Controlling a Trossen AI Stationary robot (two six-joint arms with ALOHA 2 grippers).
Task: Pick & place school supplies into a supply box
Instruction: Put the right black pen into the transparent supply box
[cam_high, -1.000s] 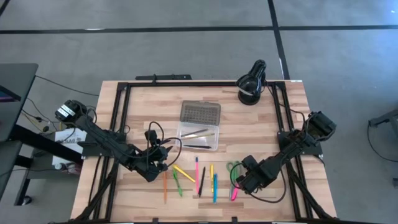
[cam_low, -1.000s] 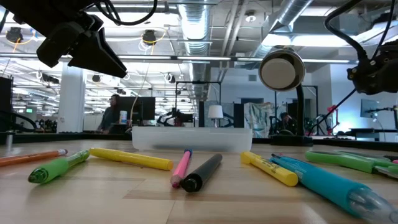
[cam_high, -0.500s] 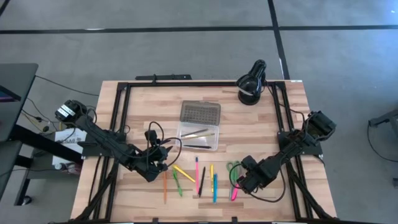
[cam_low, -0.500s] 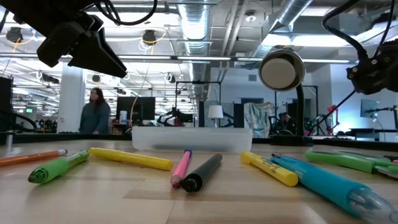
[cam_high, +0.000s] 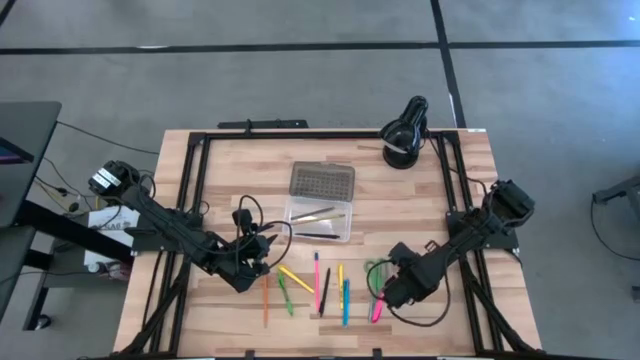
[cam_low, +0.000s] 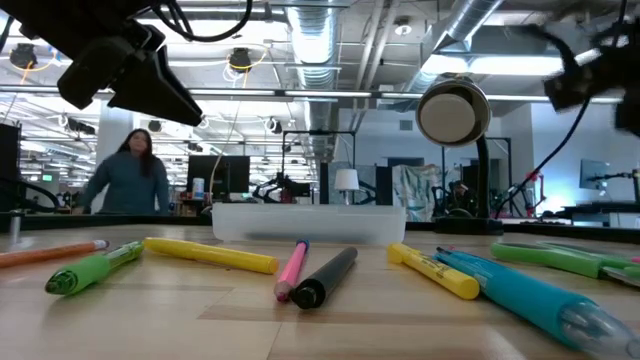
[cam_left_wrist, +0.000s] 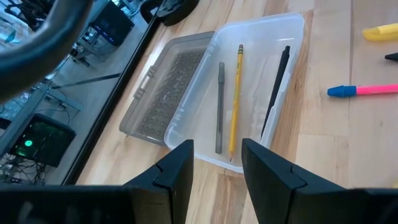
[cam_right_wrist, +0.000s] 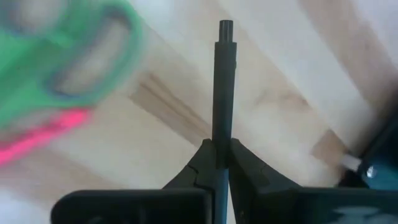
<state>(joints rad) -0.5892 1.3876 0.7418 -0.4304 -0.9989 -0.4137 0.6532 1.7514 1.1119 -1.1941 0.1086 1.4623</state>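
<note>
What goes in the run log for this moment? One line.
right pincer: shut on dark pen, above table by green scissors | left pincer: open, empty, facing supply box | box: three items inside

Even, bright overhead light — ceiling fixtures glow behind the table in the low view, and the wood shows only soft, short shadows under the arms. The right gripper is sharp in its own wrist view, but just beyond its fingertips the green scissors smear into blur; in the low view that arm is streaked. The nearest blue marker is reasonably sharp — as is the person far behind.
</note>
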